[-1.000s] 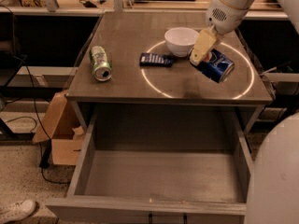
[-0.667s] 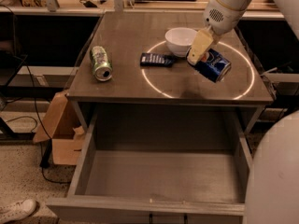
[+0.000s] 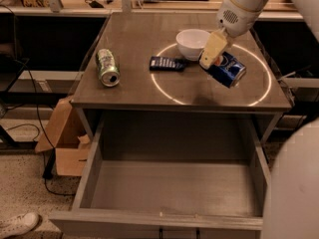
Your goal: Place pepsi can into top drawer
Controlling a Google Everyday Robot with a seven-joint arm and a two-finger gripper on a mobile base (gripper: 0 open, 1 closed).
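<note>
Round red-white-blue Pepsi emblem on the pepsi can [image 3: 228, 69], clamped tilted in the gripper [image 3: 210, 59] above the table [image 3: 129, 39], right side; lettering illegible; green can [image 3: 107, 67]: nothing readable.

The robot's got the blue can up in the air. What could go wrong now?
The gripper holds the pepsi can tilted, near one end, so it might slip out. The white bowl sits close beside it and could get bumped. Going down, the can might catch the edge of the table before reaching the top drawer.
</note>
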